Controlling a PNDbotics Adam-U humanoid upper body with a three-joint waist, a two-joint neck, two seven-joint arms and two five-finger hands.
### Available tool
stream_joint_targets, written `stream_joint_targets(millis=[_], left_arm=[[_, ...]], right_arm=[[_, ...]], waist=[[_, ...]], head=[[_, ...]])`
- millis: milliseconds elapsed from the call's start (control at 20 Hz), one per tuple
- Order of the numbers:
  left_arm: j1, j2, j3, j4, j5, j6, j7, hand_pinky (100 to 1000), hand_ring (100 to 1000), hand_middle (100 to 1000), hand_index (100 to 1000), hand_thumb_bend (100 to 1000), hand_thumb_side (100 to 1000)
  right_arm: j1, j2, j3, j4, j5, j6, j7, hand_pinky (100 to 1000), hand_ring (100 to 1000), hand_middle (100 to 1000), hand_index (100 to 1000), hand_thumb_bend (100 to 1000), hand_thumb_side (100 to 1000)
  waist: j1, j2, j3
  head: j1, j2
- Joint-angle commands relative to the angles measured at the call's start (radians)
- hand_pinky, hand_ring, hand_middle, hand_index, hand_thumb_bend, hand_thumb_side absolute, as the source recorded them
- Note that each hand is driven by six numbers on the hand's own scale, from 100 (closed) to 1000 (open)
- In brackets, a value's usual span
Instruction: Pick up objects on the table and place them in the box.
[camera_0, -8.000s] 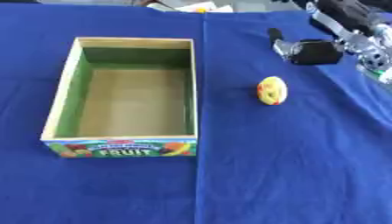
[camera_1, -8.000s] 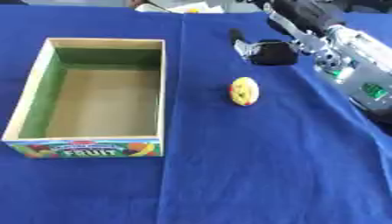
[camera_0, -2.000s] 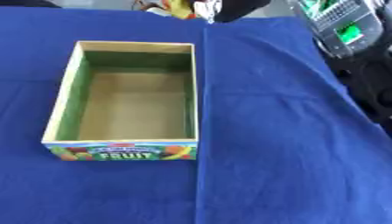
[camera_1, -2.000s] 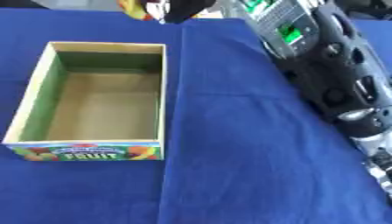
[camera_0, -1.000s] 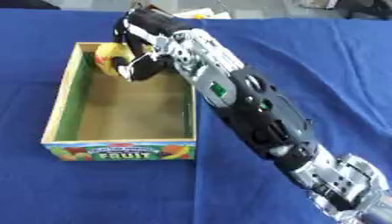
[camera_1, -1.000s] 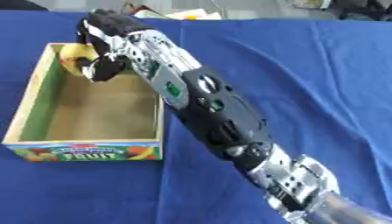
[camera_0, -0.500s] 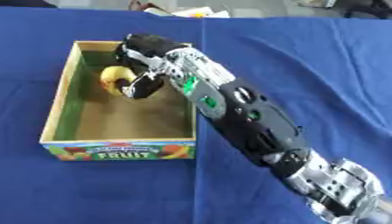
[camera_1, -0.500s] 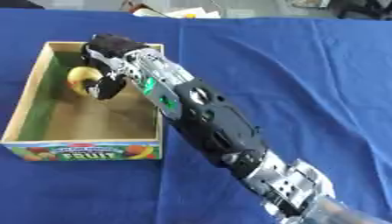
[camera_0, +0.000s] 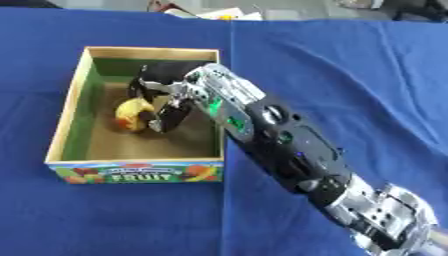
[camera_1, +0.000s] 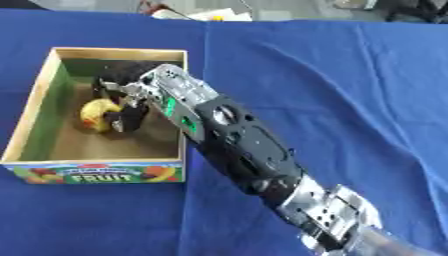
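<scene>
Blue-covered table fills view. Right arm enters from lower right, runs diagonally over box's near right wall. Open cardboard box, green inner walls, "FRUIT" label on front, sits left of centre. Right hand inside box, fingers curled round yellow fruit-like object. Object low inside box, left half.

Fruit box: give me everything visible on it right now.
The box is an open-topped rectangular carton, cardboard-looking, with green inner walls, a tan floor and a colourful front panel reading FRUIT. It sits flat on the blue tablecloth. The right hand reaches inside, fingers curled round a yellow object low in the box.
</scene>
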Motion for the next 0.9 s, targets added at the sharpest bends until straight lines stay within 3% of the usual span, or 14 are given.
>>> stream_joint_targets(millis=[50, 150, 250, 350, 400, 450, 750, 900], left_arm=[[-0.009, 0.005, -0.001, -0.017, -0.001, 0.003, -0.001, 562, 833, 827, 733, 100, 1000], [-0.009, 0.004, -0.002, -0.017, 0.0, 0.004, 0.0, 563, 833, 827, 734, 100, 1000], [-0.01, 0.004, -0.002, -0.017, 0.0, 0.005, 0.0, 562, 832, 827, 734, 100, 1000], [-0.01, 0.004, -0.002, -0.017, -0.001, 0.005, -0.001, 562, 832, 827, 734, 100, 1000], [-0.01, 0.004, -0.002, -0.017, -0.001, 0.005, -0.001, 562, 832, 827, 734, 100, 1000], [-0.01, 0.004, -0.001, -0.017, -0.001, 0.005, -0.001, 562, 832, 827, 734, 100, 1000], [-0.008, 0.006, 0.005, -0.017, -0.005, 0.004, 0.006, 562, 832, 826, 735, 100, 1000], [-0.009, 0.007, 0.009, -0.017, -0.008, 0.004, 0.011, 561, 832, 826, 734, 100, 1000]], right_arm=[[-0.027, -0.01, -0.004, -0.014, 0.032, -0.036, 0.037, 811, 790, 754, 912, 100, 583], [-0.038, -0.019, -0.006, -0.028, 0.045, -0.066, 0.051, 826, 812, 791, 941, 100, 742], [-0.047, -0.029, -0.014, -0.045, 0.046, -0.085, 0.061, 822, 806, 792, 941, 100, 787], [-0.055, -0.039, -0.031, -0.065, 0.029, -0.087, 0.065, 817, 797, 782, 934, 100, 767], [-0.058, -0.046, -0.039, -0.078, 0.016, -0.084, 0.065, 817, 795, 782, 933, 100, 822], [-0.061, -0.057, -0.048, -0.097, 0.0, -0.08, 0.061, 817, 791, 774, 927, 100, 752], [-0.059, -0.169, -0.13, -0.303, -0.128, -0.022, 0.016, 812, 765, 749, 914, 100, 675], [-0.042, -0.239, -0.185, -0.436, -0.21, 0.033, -0.032, 798, 738, 735, 929, 100, 737]], waist=[[0.008, -0.018, 0.001], [0.008, -0.019, 0.0], [0.008, -0.019, -0.001], [0.008, -0.021, -0.002], [0.008, -0.021, -0.002], [0.008, -0.022, -0.002], [0.006, -0.027, -0.01], [0.006, -0.027, -0.016]], head=[[0.0, 0.003], [0.0, 0.005], [0.002, 0.006], [0.003, 0.008], [0.004, 0.008], [0.005, 0.008], [0.027, 0.004], [0.038, -0.002]])
